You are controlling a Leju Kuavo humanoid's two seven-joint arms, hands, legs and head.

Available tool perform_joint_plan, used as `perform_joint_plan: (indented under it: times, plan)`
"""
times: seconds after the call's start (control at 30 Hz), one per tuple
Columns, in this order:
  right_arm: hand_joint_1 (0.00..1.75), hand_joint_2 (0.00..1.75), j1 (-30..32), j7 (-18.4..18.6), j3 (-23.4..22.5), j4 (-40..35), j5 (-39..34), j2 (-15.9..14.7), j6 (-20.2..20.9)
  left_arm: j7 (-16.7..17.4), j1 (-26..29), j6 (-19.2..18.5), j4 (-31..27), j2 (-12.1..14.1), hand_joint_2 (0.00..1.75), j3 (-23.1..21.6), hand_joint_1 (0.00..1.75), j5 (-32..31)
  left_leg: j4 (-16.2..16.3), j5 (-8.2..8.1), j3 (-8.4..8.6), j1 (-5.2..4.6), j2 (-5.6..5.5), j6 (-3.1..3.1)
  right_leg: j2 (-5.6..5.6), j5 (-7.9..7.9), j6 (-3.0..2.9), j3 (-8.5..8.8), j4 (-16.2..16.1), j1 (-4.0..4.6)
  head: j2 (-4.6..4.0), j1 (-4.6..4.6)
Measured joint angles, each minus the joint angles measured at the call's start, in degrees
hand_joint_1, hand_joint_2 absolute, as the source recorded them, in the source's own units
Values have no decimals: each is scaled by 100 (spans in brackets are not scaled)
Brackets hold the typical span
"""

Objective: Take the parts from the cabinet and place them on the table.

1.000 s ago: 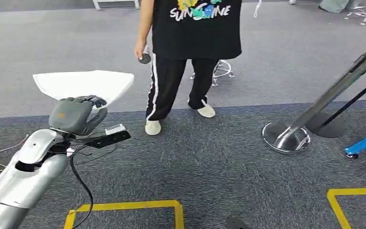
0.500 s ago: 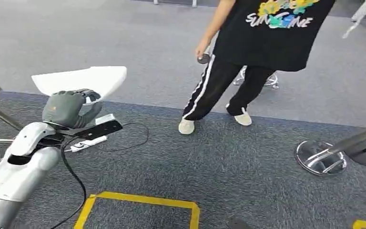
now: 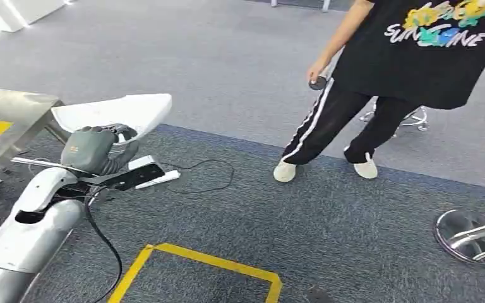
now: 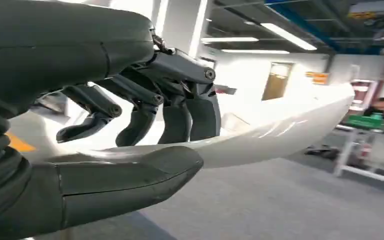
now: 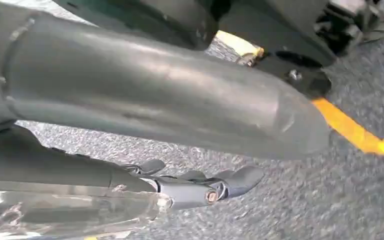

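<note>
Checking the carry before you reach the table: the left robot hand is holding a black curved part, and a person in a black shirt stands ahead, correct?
Not quite: the part in the left robot hand is white, not black, as head and left wrist views show. The person in a black shirt does stand ahead.

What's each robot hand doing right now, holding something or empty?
Left hand: holding a white curved part, thumb under it, fingers over it.
Right hand: hanging over the carpet; whether it is open or closed cannot be told.
</note>
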Motion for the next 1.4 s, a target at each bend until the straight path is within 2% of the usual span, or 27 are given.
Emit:
perform_joint_plan:
  times: [0.07,0.13,0.17,0.2,0.23,0.27,0.37,0.43,0.47,0.53,0.57,0.6,0.67,0.7,0.73,0.87,0.9,0.93,0.97,1.03,1.07,1.1,1.17,1.2,1.23,1.37,1.4]
  plan:
    - [0,0,25,15,0,4,11,2,7,2,40,0,7,-2,175,0,175,15,359,-39,-155,9,25,-42,-184,-12,1,-2,4,-5,0,2]
    - [0,0,22,24,0,4,26,7,7,2,59,0,9,-4,175,0,175,35,-149,319,132,11,70,-63,-340,-28,24,1,15,-10,0,4]
    - [0,0,13,31,0,4,37,7,7,6,58,2,7,-4,175,0,175,41,-607,532,394,9,179,-68,-407,-39,40,7,30,-14,0,0]
    - [0,0,6,35,0,4,37,7,9,7,56,4,7,-7,175,0,175,50,-1055,663,664,-1,447,-73,-466,-61,76,15,60,4,0,4]
    - [0,0,3,39,0,4,39,0,9,7,42,7,7,-18,175,0,175,50,-1191,574,712,-76,643,-33,-509,-103,110,-11,114,63,0,-26]
    - [0,0,-3,39,0,4,44,2,11,7,55,11,7,-26,175,0,175,50,-1182,588,690,-53,495,90,-573,-111,125,3,115,73,0,20]
    - [0,0,-18,39,0,4,52,2,15,7,91,9,7,-20,175,0,175,52,-1193,617,675,-56,296,206,-766,-148,183,50,114,54,0,11]
    - [0,0,-35,39,0,4,57,2,15,15,71,9,9,-20,175,2,175,55,-1196,635,677,-13,180,276,-258,-412,273,-105,458,5,0,37]
    - [0,0,-31,39,0,4,59,2,18,17,67,11,9,-35,175,2,175,57,-1196,641,671,-7,119,302,-126,-648,287,-297,914,-4,0,37]
    - [0,0,-15,42,2,4,68,2,26,17,89,9,9,-61,175,0,175,59,-1195,650,655,-5,-36,312,-45,-989,299,-721,1800,-9,0,37]
    - [0,0,-8,46,2,4,72,2,28,17,102,7,9,-61,175,0,175,61,-1195,658,651,-5,-112,311,-36,-989,295,-812,1957,-9,0,33]
    - [0,0,-6,48,2,4,74,2,28,17,110,4,11,-61,175,0,175,65,-1195,666,651,-2,-202,305,-30,-843,285,-760,1819,-10,0,37]
    - [0,0,-16,50,2,4,77,2,28,20,98,4,11,-68,175,0,175,66,-1194,684,653,14,-366,277,55,-346,260,-336,937,-35,0,35]
    - [0,0,-21,48,2,4,77,2,28,20,86,7,11,-77,175,0,175,68,-1193,695,649,23,-439,252,265,-132,267,-76,415,-71,0,35]
    - [0,0,-24,50,0,7,77,2,31,22,68,9,11,-83,175,0,175,68,-1186,713,617,1,-500,213,540,-230,269,12,214,-108,0,37]
    - [0,0,-39,55,0,7,83,0,42,24,70,18,15,-94,175,0,175,83,-1240,822,537,53,-767,45,312,-182,154,46,184,-77,0,28]
    - [0,0,-56,55,0,7,87,0,42,24,79,17,17,-79,175,0,175,85,-1205,784,509,41,-577,36,227,-147,100,49,151,-107,0,28]
    - [0,0,-65,50,0,7,87,0,42,24,59,20,17,-79,175,0,175,83,-1042,629,435,-7,-212,15,180,-138,62,44,143,-96,0,-18]
    - [0,0,-63,50,0,7,87,0,44,24,41,24,17,-83,175,0,175,90,-664,382,269,-5,-49,-3,107,-134,37,36,143,-81,0,-35]
    - [0,0,-30,50,0,9,87,-6,44,24,51,26,24,-98,175,-2,175,103,263,-39,-123,-3,29,-14,-57,-138,23,25,143,-63,0,-37]
    - [0,0,-19,50,0,11,87,-11,44,24,65,26,33,-101,175,-2,175,103,502,-89,-217,-4,29,-11,-140,-138,18,21,143,-55,0,-35]
    - [0,0,-15,50,0,11,90,-11,44,24,72,26,44,-101,175,-2,175,112,464,-14,-171,-4,30,-2,-218,-139,18,20,143,-48,0,-35]
    - [0,0,-29,46,0,11,90,-11,46,24,68,28,46,-103,175,-2,175,114,-225,370,237,-21,76,41,-372,-141,20,26,144,-33,0,-33]
    - [0,0,-39,46,0,11,92,-11,46,24,56,31,46,-105,175,-2,175,116,-739,563,543,-59,264,84,-442,-147,29,36,144,-29,0,-33]
    - [0,0,-42,44,0,11,94,-11,46,24,35,31,46,-105,175,-2,175,116,-1103,580,758,-119,615,115,-499,-160,49,41,148,3,0,-39]
    - [0,0,-50,39,0,11,94,-11,52,24,30,35,46,-129,175,-2,175,120,-1225,583,723,-150,374,222,-794,-181,133,67,137,55,0,-20]
    - [0,0,-61,39,0,11,94,-22,52,24,31,35,46,-125,175,-2,175,120,-1255,613,731,-105,303,264,-755,-207,184,75,156,40,0,-35]
